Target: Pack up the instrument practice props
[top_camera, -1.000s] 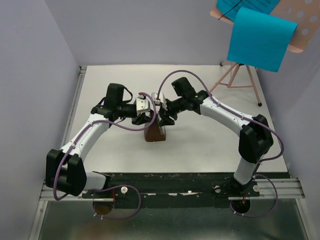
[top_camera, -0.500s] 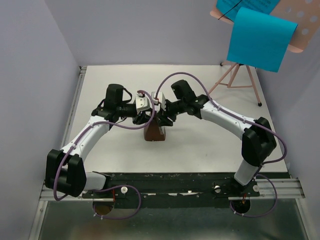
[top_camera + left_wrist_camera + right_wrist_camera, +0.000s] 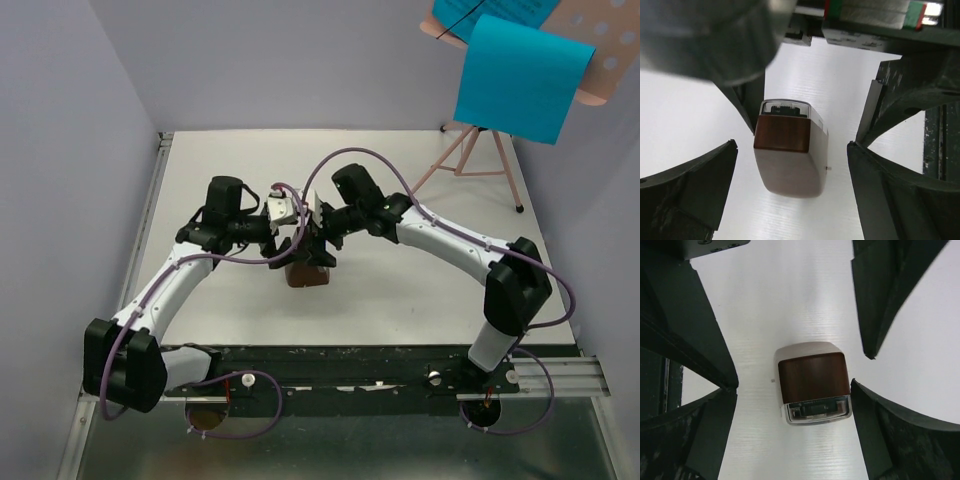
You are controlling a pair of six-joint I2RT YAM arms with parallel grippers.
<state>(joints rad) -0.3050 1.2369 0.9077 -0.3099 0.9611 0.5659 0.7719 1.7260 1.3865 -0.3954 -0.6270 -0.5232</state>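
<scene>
The small dark-brown wedge-shaped block (image 3: 305,277) stands on the white table (image 3: 420,290) between the two arms. My left gripper (image 3: 288,252) and right gripper (image 3: 322,250) both hang over it from opposite sides, jaws open. In the left wrist view the block (image 3: 790,150) sits between my spread fingers (image 3: 695,190), untouched. In the right wrist view the block (image 3: 812,382) shows a silver-framed slot at its near end, and one finger (image 3: 900,435) is very close to its side. The pink music stand (image 3: 605,70) with thin tripod legs is at the back right, carrying the blue paper sheet (image 3: 520,78).
Lilac walls close in the table on the left, back and right. The stand's tripod legs (image 3: 480,165) spread over the back right corner. A dark rail (image 3: 350,365) with the arm bases runs along the near edge.
Both grippers have opened wide around the block. Both arms have shifted slightly left and nearer. The block stays on the table.
</scene>
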